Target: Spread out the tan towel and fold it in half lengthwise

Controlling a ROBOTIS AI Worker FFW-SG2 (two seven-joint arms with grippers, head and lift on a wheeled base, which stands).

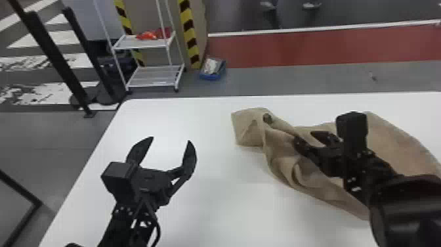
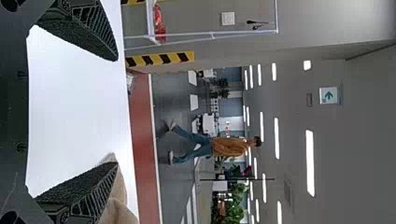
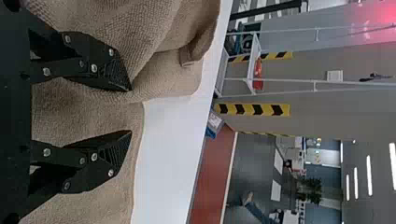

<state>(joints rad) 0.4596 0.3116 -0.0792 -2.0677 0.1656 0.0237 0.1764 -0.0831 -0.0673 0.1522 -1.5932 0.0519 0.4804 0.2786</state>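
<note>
In the head view my left gripper (image 1: pixel 170 144) is open over the white table, well to the left of the tan towel (image 1: pixel 249 131). The towel lies crumpled on the right half, its left end bunched and its right part spread flatter. My right gripper (image 1: pixel 310 139) is above the towel's middle, fingers parted. In the left wrist view the left gripper (image 2: pixel 114 112) has wide-apart fingers, with a bit of towel (image 2: pixel 119 200) beyond one of them. In the right wrist view the right gripper (image 3: pixel 130 112) is open over the towel (image 3: pixel 154 28), whose folds lie close beside one finger.
The white table (image 1: pixel 203 203) has its far edge behind the towel and its left edge beyond my left arm. A white wire shelf (image 1: pixel 147 72), striped posts and a blue bin (image 1: pixel 212 68) stand on the floor past the table.
</note>
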